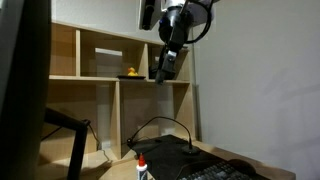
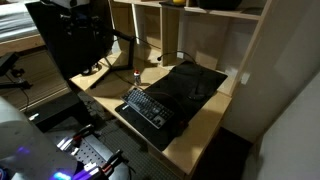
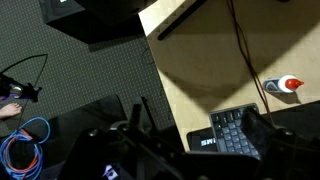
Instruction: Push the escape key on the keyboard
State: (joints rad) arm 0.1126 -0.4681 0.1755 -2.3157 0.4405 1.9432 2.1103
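Note:
The black keyboard (image 2: 147, 107) lies on a dark mat (image 2: 190, 85) on the wooden desk. It also shows at the bottom of an exterior view (image 1: 225, 172) and in the wrist view (image 3: 230, 135), where one end is visible. My gripper (image 1: 165, 68) hangs high above the desk, level with the shelf, far from the keyboard. In the wrist view its two fingers (image 3: 200, 130) stand wide apart with nothing between them. The gripper shows at the lower left in the exterior view that looks down on the desk.
A white glue bottle with a red cap (image 3: 285, 85) stands on the desk beside the keyboard (image 1: 141, 168). A wooden shelf unit (image 1: 110, 60) with a yellow duck (image 1: 129, 73) stands behind. Cables (image 1: 165, 122) arc over the desk. A black monitor (image 2: 70, 40) is beside it.

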